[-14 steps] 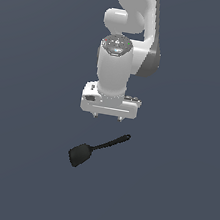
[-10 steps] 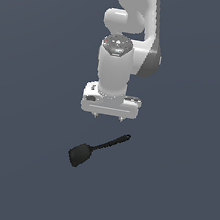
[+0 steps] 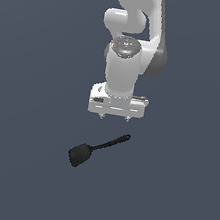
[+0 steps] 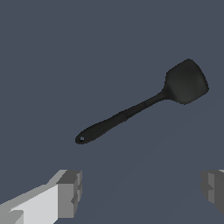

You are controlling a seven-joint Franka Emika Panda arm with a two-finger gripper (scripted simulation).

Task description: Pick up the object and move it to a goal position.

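The black spatula [image 3: 95,149] lies flat on the dark grey surface, blade toward the exterior view's left and handle end toward the right. My gripper [image 3: 115,117] hangs above and just behind the handle end, jaws spread wide and empty, not touching it. In the wrist view the whole spatula [image 4: 140,105] shows ahead of the two grey fingertips [image 4: 70,192], with the handle's hole end nearest the gripper [image 4: 142,190].
The white arm [image 3: 131,39] rises behind the gripper. A plain dark grey surface [image 3: 29,119] lies all around the spatula.
The gripper has drifted slightly; the spatula has not moved.
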